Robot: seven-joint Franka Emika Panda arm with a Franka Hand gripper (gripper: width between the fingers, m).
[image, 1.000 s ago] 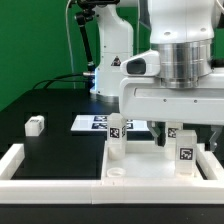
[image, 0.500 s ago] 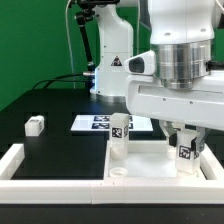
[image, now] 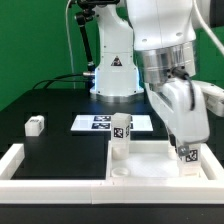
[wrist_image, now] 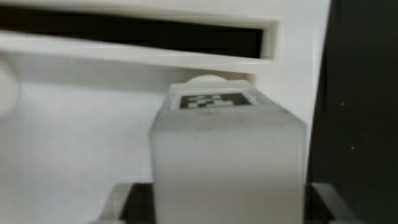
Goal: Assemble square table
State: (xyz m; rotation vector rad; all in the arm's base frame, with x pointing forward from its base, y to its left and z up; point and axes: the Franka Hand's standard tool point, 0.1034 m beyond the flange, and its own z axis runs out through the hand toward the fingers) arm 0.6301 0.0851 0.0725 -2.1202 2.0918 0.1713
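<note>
Leg (wrist_image: 222, 150) clamped in claw (wrist_image: 222, 208), long axis near-upright

Gripper (image: 186, 147) straight above upright leg (image: 186, 156), leg touching both fingers (wrist_image: 135, 203). Stands in tabletop (image: 150, 166). Second leg (image: 121, 135) on same tabletop, toward exterior view's left of gripper. Marker board (image: 92, 122) behind that. Loose part (image: 35, 125) well apart, farther left. Low wall (image: 20, 165) around tabletop.

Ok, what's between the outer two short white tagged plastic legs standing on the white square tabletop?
A third leg: the exterior view shows it partly hidden by the gripper, between the free-standing leg and the gripped leg.
</note>
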